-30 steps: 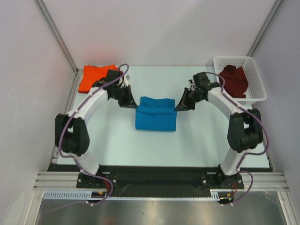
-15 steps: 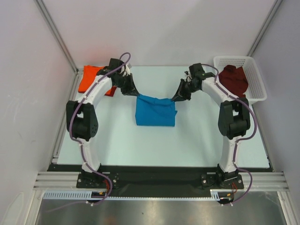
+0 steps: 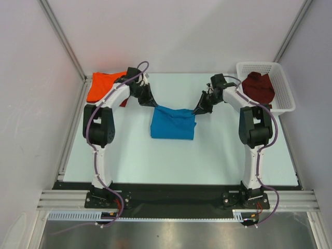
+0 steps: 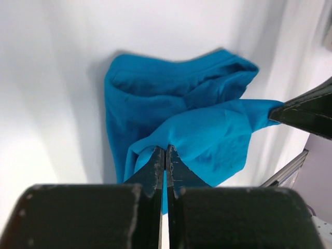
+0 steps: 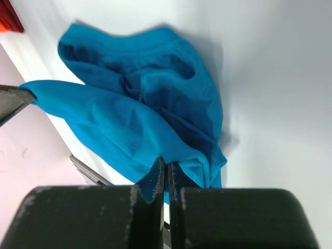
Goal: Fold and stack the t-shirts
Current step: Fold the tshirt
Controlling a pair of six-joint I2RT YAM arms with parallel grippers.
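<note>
White table [image 3: 218, 150], walls on three sides. We hold the blue shirt [image 3: 174, 125] mid-table. Left gripper [image 3: 154, 105] and right gripper [image 3: 197, 110] each pinch a far corner, tensioning that edge for a clean fold. Orange shirt [image 3: 102, 85] lies far left, likely the stack.

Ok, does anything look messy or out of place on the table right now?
Nothing spilled or damaged. The blue t-shirt is only half folded: the left pincer and right pincer each pinch a far corner, and the layer beneath looks rumpled. The maroon t-shirt sits crumpled in the white basket.
</note>
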